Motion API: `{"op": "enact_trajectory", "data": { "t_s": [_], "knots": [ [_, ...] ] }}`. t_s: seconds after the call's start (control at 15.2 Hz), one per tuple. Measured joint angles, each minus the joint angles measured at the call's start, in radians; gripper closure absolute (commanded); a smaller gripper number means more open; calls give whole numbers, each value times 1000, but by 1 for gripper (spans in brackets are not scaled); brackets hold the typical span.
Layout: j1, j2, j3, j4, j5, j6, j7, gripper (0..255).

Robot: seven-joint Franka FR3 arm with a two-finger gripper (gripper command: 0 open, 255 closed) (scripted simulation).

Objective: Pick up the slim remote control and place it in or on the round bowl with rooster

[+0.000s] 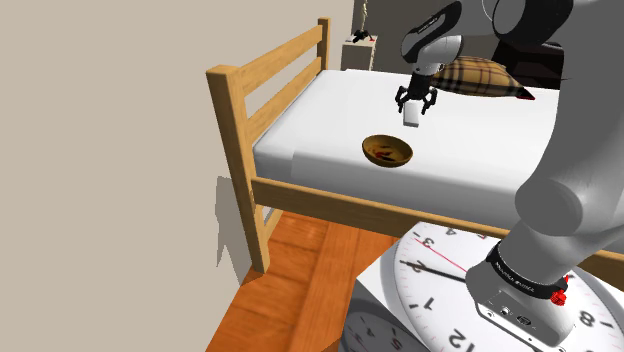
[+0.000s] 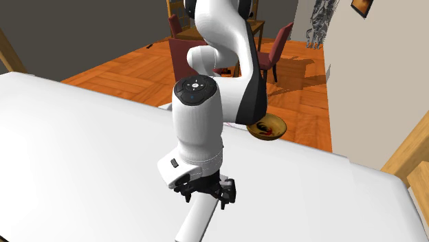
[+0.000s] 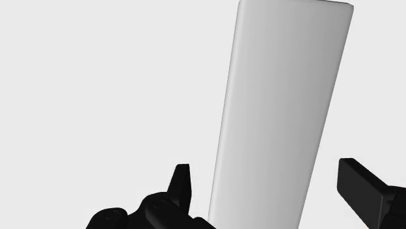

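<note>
Item one, your gripper [image 3: 263, 166]: all black, jaws set wide, one finger [image 3: 181, 185] on each side of the remote control [image 3: 280, 117] and neither one touching it, with a clear gap showing on both sides in the wrist view. Item two, the remote control: a slim, plain pale grey-white slab with no markings, lying on the white mattress [image 1: 330, 110] directly under the gripper, its long side running away from the hand; in the second exterior view you see the remote control [image 2: 199, 220] reaching from beneath the gripper [image 2: 206, 191] toward that view's lower edge. Item three, the bowl [image 1: 387, 151]: round, brown, with a dark figure inside, standing upright on the same mattress near the gripper [image 1: 415, 115], toward the shoulder view's lower left of it and apart from the remote; in the second exterior view the bowl [image 2: 271, 130] is partly hidden behind the arm. Item four, surroundings: a wooden bed frame [image 1: 265, 75], a plaid pillow [image 1: 480, 78] at the far end of the bed, a clock face [image 1: 440, 290] on the stand, and dark red chairs [image 2: 278, 45] on a wood floor beyond the bed.
</note>
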Motion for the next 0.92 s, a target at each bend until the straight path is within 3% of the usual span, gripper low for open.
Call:
{"op": "enact_trajectory", "data": {
  "t_s": [0.4, 0.46, 0.92],
  "knots": [
    [0, 3, 0, -1, 1, 4, -1, 0],
    [0, 3, 0, -1, 1, 4, -1, 255],
    [0, 3, 0, 0, 1, 4, 0, 255]
  ]
}}
